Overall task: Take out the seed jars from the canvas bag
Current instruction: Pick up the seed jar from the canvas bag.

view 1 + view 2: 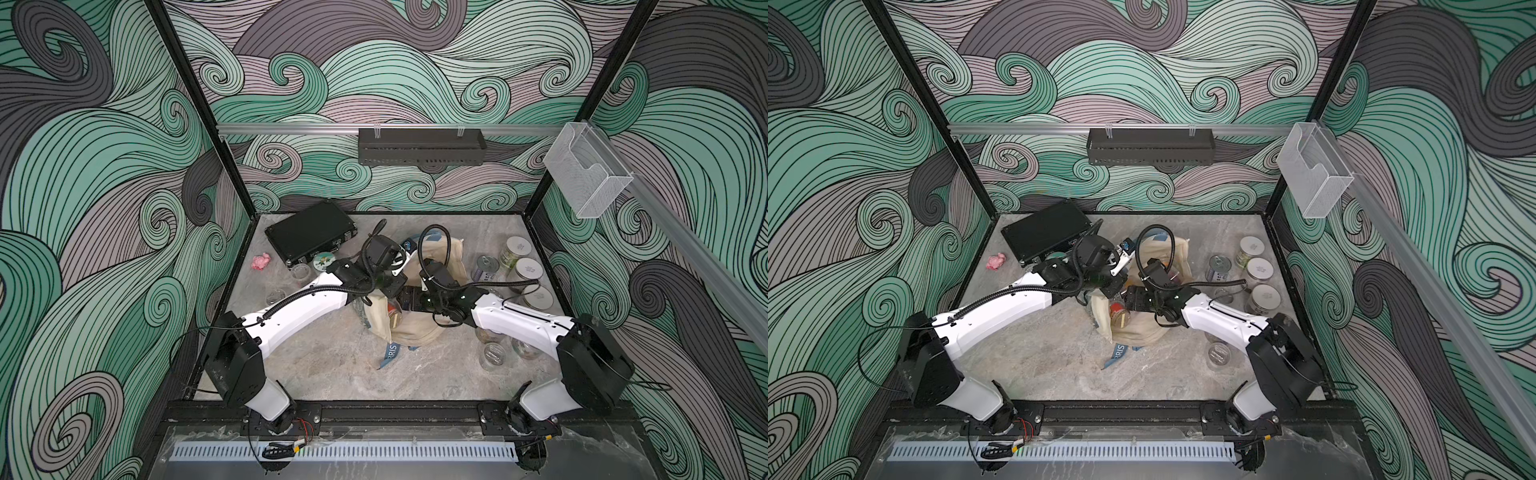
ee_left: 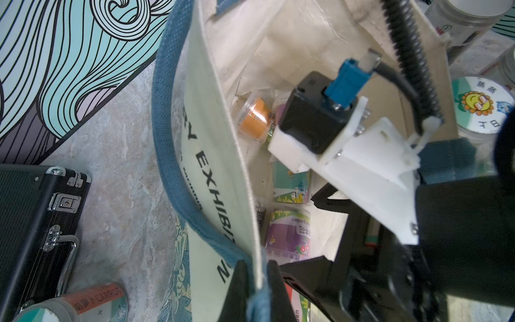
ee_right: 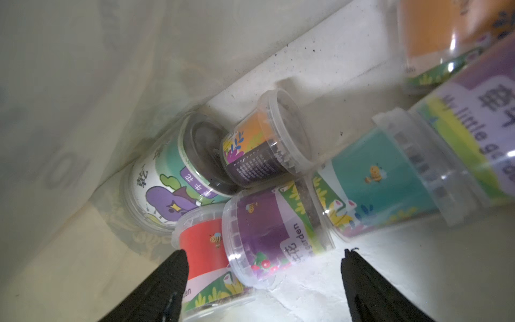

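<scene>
The cream canvas bag (image 1: 419, 330) lies mid-table with its mouth held up. My left gripper (image 2: 256, 292) is shut on the bag's rim (image 2: 217, 139) and blue-grey strap (image 2: 167, 139). My right gripper (image 3: 263, 256) is inside the bag with its jaws open, empty, and a purple-label seed jar (image 3: 267, 231) lies just ahead between them. A red-label jar (image 3: 203, 245) lies by one fingertip. Teal (image 3: 370, 181), small orange (image 3: 259, 145) and eggplant-cartoon (image 3: 167, 181) jars lie beyond. Both top views show the right gripper (image 1: 399, 303) (image 1: 1129, 301) reaching into the opening.
White-lidded jars (image 1: 528, 268) and a silvery-lidded one (image 1: 486, 266) stand at the right, with clear jars (image 1: 494, 353) under the right arm. A cartoon-lidded jar (image 1: 324, 262) and clear jars (image 1: 300, 272) sit by the black case (image 1: 309, 232). A pink lump (image 1: 262, 262) lies at the left.
</scene>
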You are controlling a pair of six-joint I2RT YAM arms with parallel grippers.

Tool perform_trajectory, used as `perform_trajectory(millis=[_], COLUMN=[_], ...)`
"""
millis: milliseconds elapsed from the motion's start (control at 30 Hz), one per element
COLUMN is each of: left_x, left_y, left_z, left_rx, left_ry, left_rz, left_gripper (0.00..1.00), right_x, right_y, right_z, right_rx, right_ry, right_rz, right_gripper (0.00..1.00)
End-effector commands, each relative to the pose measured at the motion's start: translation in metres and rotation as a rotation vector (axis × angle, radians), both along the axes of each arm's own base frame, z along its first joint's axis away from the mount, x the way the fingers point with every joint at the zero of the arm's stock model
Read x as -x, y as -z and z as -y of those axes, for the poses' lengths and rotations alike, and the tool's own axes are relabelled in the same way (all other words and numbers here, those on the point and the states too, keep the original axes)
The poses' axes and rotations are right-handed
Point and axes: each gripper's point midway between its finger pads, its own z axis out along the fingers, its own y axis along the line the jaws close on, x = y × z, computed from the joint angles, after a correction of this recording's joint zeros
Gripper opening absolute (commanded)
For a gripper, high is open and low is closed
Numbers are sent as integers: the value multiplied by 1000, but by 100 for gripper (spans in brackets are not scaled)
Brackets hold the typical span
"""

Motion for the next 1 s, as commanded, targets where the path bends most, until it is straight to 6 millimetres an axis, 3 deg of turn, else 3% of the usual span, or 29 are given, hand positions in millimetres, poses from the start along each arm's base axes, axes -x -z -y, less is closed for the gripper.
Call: perform_trajectory(millis=[0,167,500,967], left_x=[-2,-3,-5,-6], left_y=[-6,-6,-9,-8], left_z=[5,4,2,2], left_rx=[18,16,21,23], left_ry=[-5,-12,-20,-15], left_rz=[11,15,19,15], left_gripper=[0,0,0,0], right_x=[-10,-8,-2,24], right_y=[3,16,41,6], right_z=[-3,-14,-11,-27], right_rx=[70,63,95,-119], right_ry=[-83,-137,-135,-105], right_rz=[59,28,-42,-160], right_gripper=[88,85,85,84])
